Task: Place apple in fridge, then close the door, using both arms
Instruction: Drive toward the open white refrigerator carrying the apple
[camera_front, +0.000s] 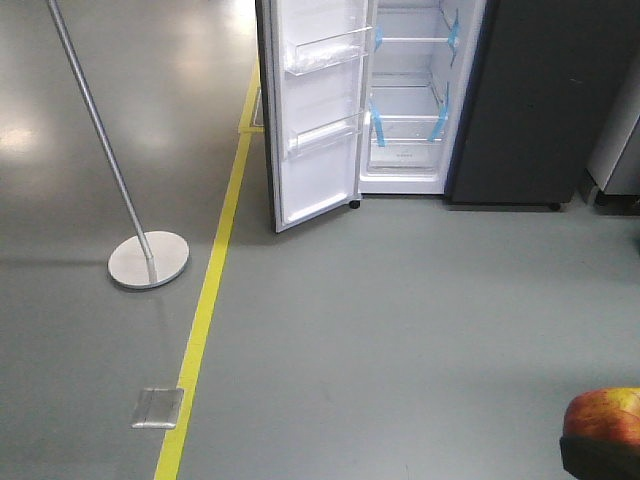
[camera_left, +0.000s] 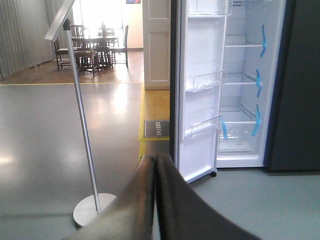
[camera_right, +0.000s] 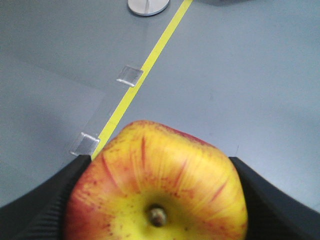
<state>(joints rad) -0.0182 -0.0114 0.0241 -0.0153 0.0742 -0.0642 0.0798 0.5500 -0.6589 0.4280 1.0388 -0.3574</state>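
Right gripper (camera_right: 160, 202): I read both black pads clamped on the apple (camera_right: 150, 165), stem end facing the wrist camera | apple: in front of the fridge (camera_front: 520, 100), well apart from it | door (camera_front: 315, 120): standing open on the fridge's left as I view it | left gripper (camera_left: 154, 165): fingers pressed together, pointing toward the fridge.

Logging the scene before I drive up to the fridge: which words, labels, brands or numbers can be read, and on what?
No text can be read in any view.
On the dark plaque, low down left of the open door: pale lines, too small to read.
On the white panel at the bottom of the fridge interior: small dark print, too blurred.
On the apple: no sticker shows.
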